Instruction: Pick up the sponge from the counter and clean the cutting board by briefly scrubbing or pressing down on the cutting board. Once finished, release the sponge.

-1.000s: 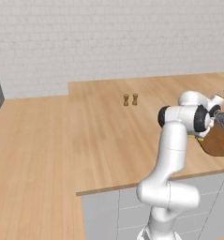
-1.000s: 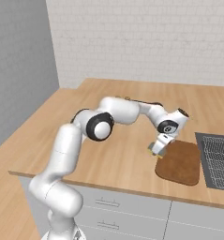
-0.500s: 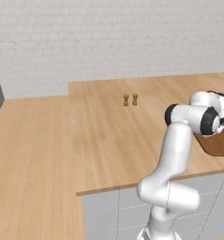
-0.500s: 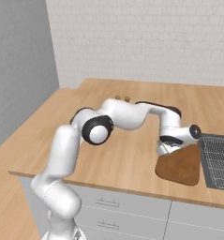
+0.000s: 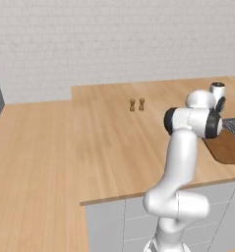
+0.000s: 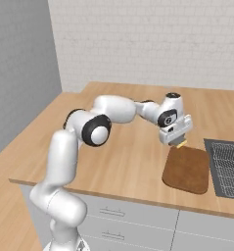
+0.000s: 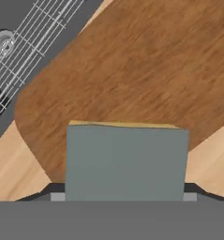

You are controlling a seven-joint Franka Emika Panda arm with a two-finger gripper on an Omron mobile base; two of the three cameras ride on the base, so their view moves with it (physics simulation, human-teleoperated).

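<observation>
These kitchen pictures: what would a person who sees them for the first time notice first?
First, the white arm stretched across the counter, its gripper holding the sponge above the far end of the cutting board. In the hand view the grey-green pad with its yellow edge covers much of the reddish-brown slab. Next, the dark gridded panel just right of the board, and two small brown shakers standing alone farther back on the worktop.

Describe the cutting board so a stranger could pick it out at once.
Find the counter, a light-tan plank worktop, and follow it to the dark gridded panel at its right end. The cutting board lies flat just beside that panel, under the end effector holding the sponge. It is the only reddish-brown, round-cornered slab, darker than the worktop.
</observation>
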